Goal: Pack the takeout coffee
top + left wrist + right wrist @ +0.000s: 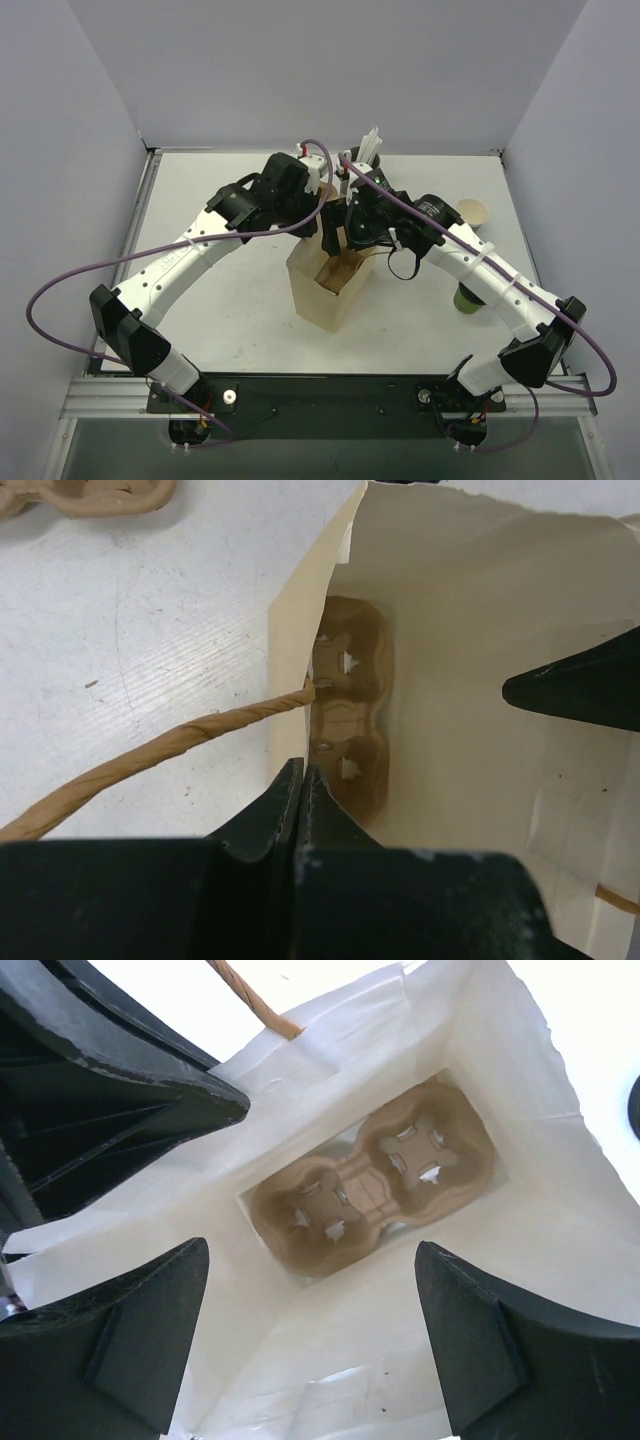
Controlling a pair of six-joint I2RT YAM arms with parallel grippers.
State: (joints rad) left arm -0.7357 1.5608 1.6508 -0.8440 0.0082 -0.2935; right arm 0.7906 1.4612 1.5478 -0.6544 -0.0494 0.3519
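Green cup: it stands near the right edge of the desk, outside the bag. We see a green wall, darker at the low end. The right forearm covers its top, so we cannot tell whether a lid sits on it.
Open cup: it stands further back along the same edge and has a tan inside.
Paper bag: it stands upright in the middle of the desk with its mouth open.
Left gripper: its fingers are pressed together on the bag's rim, and the wall's edge runs into them.
Right gripper: its fingers are spread wide over the bag's mouth with nothing between them.
Only in the top view: we see both cups, the white straws at the far edge, and both arms meeting over the bag.
Only in the wrist views: we see a pulp cup carrier lying flat on the bag's floor with both of its wells empty.
In the left wrist view: a second carrier lies on the desk beside the bag. The twisted paper handle trails out across the desk.
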